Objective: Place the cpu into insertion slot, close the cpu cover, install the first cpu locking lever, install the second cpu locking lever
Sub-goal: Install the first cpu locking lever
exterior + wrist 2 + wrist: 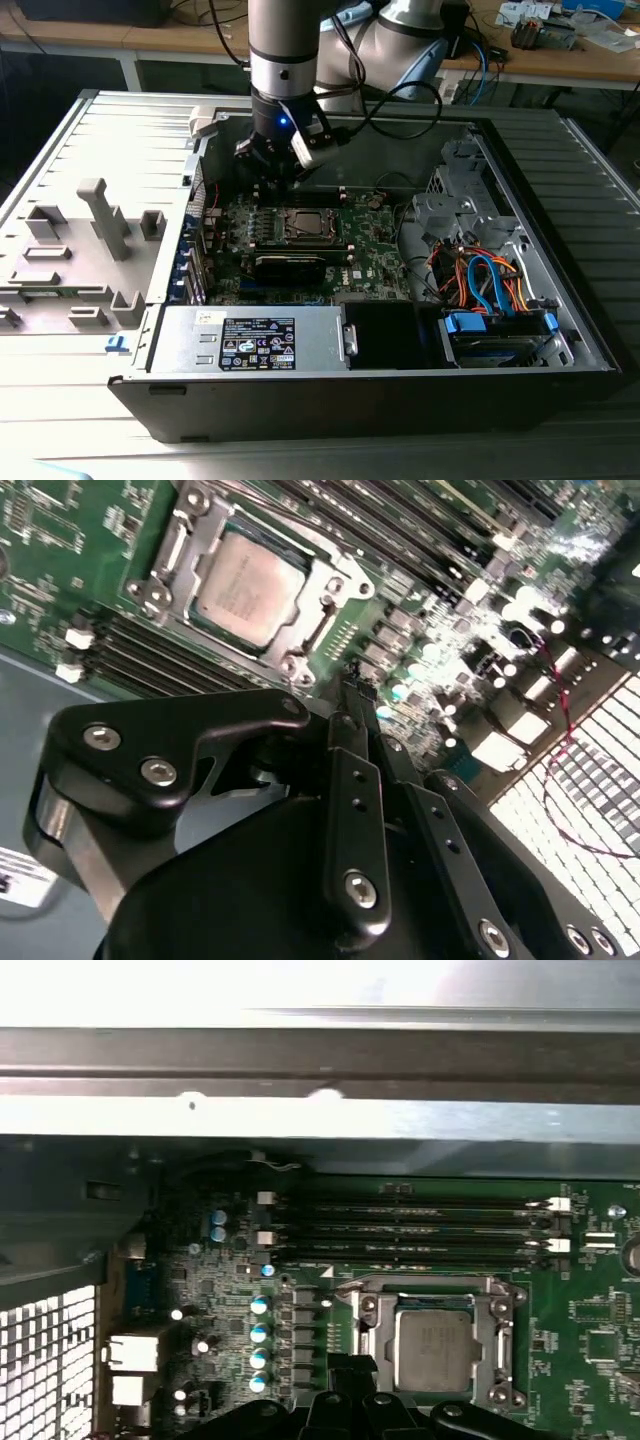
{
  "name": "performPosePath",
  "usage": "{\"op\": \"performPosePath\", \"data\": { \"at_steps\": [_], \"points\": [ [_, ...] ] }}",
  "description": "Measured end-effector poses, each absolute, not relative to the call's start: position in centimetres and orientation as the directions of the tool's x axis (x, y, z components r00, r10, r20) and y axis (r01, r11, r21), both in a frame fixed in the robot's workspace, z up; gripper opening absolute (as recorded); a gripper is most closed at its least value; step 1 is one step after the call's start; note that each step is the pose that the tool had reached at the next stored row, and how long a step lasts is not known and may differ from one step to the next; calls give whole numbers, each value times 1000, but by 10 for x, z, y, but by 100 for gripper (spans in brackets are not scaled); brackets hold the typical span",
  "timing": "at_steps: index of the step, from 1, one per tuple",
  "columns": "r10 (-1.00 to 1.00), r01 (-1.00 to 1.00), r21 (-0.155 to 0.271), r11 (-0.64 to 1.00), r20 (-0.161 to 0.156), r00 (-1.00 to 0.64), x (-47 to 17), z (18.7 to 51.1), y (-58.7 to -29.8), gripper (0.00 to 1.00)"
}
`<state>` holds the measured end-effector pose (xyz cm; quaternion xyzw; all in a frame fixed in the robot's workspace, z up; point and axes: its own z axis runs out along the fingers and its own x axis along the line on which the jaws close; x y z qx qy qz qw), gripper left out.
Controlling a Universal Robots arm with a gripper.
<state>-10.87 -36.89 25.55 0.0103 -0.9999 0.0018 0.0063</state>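
Observation:
The cpu [245, 585] lies flat in the insertion slot [305, 225] on the green board, its silvery top showing in both wrist views [435, 1345]. The cpu cover [322, 592] is down around it as a metal frame [503, 1332]. A thin lever bar [420, 1283] runs along one edge of the frame. My gripper [275, 178] hangs over the board beside the socket, towards the exterior view's left and back. Its black fingers [347, 715] meet at the tips, shut, with nothing between them, a short way off the socket corner.
Memory slots [410, 1228] run alongside the socket. A black heatsink block [295, 265] sits in front of it. The power supply [255, 340] and a drive bay with orange and blue cables [485, 285] fill the case front and right. A grey fixture tray [80, 250] lies outside on the left.

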Motion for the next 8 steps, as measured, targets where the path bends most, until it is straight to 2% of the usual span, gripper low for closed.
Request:
{"op": "performPosePath", "data": {
  "at_steps": [8],
  "points": [
    [-21,-21,-3,1000,10,-1000,-123,256,-368,11]
  ]
}}
